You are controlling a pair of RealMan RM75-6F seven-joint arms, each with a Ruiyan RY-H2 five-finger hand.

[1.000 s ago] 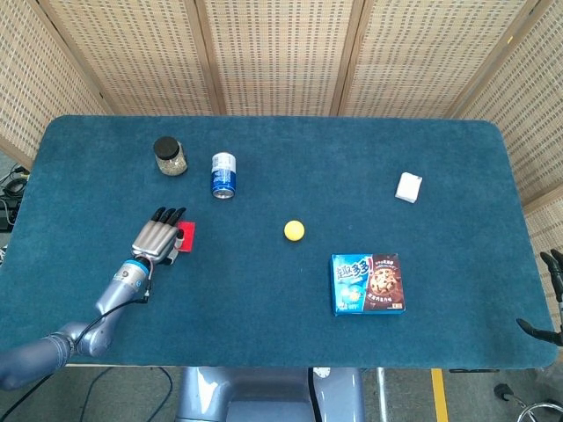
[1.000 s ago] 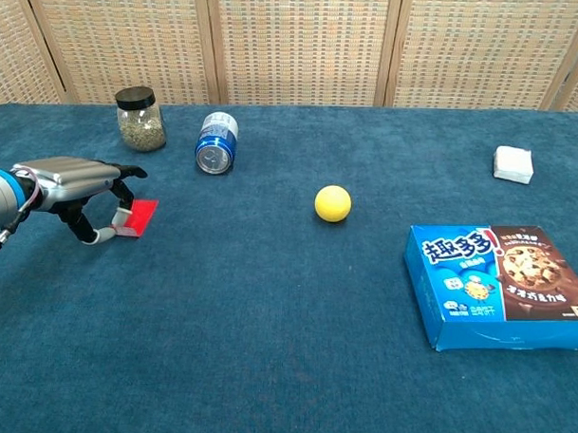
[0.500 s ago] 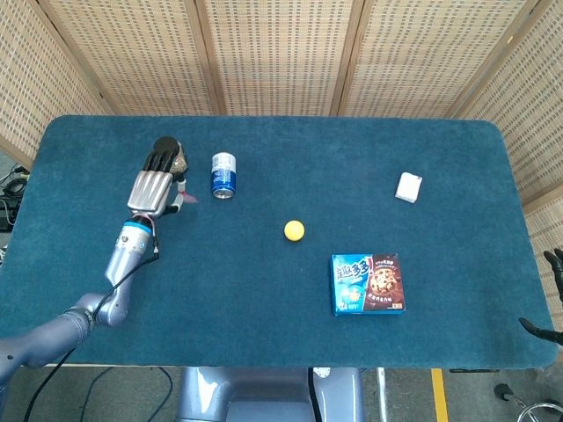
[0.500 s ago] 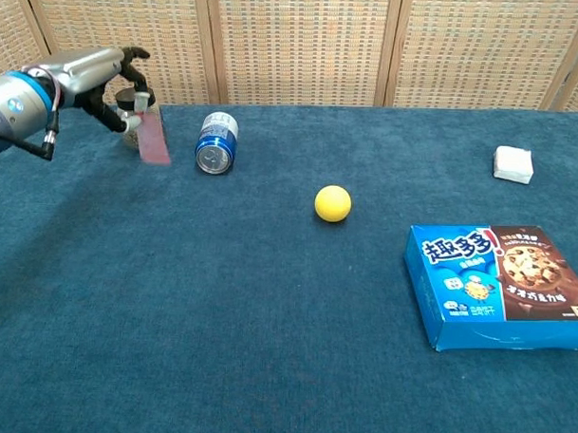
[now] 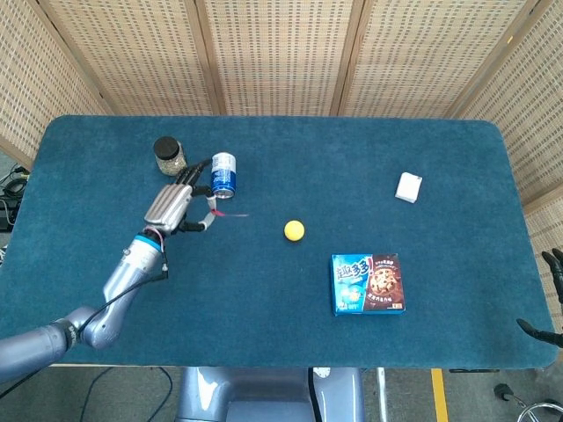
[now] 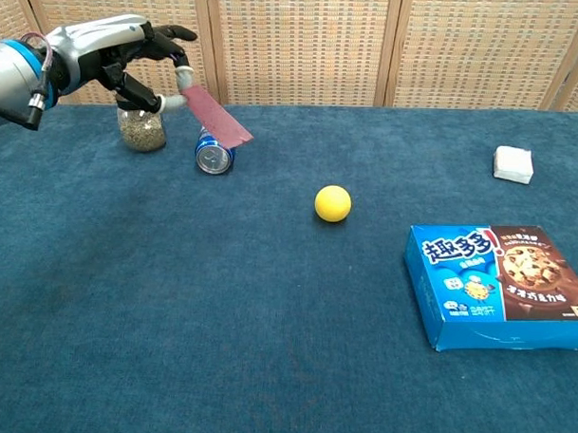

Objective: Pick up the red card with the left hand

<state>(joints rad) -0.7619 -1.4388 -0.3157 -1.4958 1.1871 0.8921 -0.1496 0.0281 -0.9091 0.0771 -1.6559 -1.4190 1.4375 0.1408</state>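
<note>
Blue felt covers the table (image 6: 265, 368). At far left the left hand (image 6: 133, 54) is raised above it, pinching one end of the red card (image 6: 216, 117); its long axis slants down and rightward, over the can (image 6: 215, 153). Only the right hand's fingertips (image 5: 554, 264) show, state unclear.

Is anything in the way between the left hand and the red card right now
No. The left hand already pinches the red card by one end and holds it raised above the table. In the chest view the card overlaps the blue can; I cannot tell if they touch.
</note>
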